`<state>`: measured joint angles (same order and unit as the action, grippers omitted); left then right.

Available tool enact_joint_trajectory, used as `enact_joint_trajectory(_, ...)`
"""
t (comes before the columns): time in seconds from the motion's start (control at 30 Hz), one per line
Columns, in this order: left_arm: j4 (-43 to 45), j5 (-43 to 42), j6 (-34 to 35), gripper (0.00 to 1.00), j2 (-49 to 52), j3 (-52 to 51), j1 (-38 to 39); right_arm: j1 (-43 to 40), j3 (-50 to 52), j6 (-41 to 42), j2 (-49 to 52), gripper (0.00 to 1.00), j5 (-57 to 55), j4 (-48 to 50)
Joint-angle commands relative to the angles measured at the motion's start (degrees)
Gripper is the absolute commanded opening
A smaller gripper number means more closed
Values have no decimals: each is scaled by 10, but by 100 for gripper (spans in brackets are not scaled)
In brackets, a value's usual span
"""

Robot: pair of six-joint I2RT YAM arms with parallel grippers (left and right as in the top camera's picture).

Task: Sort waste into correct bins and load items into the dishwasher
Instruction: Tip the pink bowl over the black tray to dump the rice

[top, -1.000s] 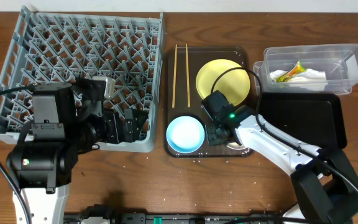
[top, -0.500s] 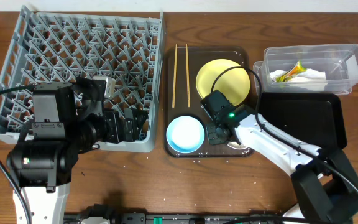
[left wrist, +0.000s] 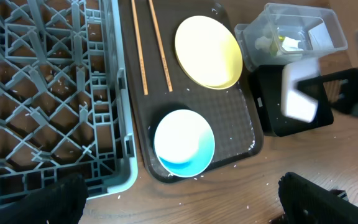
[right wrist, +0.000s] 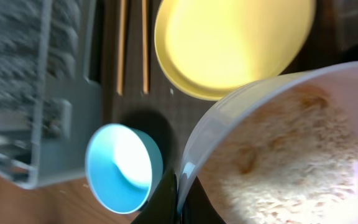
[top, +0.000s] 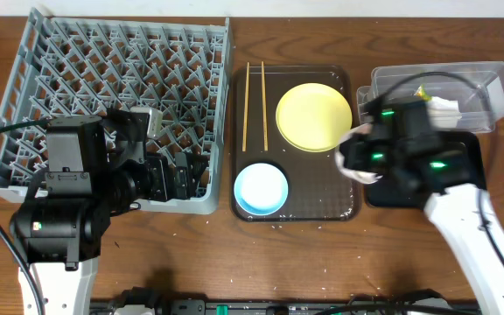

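A dark-brown wooden table (top: 191, 258) fills nearly the whole view under soft, even light; a pale strip (top: 339, 6) runs along the frame's upper edge.

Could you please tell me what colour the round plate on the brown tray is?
Yellow. The plate shows best in the overhead view.

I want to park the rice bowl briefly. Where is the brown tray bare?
For the white bowl in the right claw: the near right corner of the brown tray, right of the light-blue bowl and in front of the yellow plate, is bare. The far half is crowded with chopsticks and plate.
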<state>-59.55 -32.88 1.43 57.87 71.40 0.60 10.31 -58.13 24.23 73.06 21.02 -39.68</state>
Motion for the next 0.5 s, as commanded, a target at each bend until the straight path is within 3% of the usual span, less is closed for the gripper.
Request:
enact_joint_trajectory(0.0,1,-5,-8,99,1,9,2,-89,-2,-78,-1,1,105,-6)
enact_joint_trajectory(0.1,1,-5,-8,99,1,9,2,-170,16,-94,23,1,163,5)
enact_joint_trajectory(0.33,1,-5,-8,99,1,9,2,-327,73,-110,93,1,488,147)
enact_joint_trajectory(0.47,1,-5,-8,99,1,9,2,-377,87,-110,121,1,557,159)
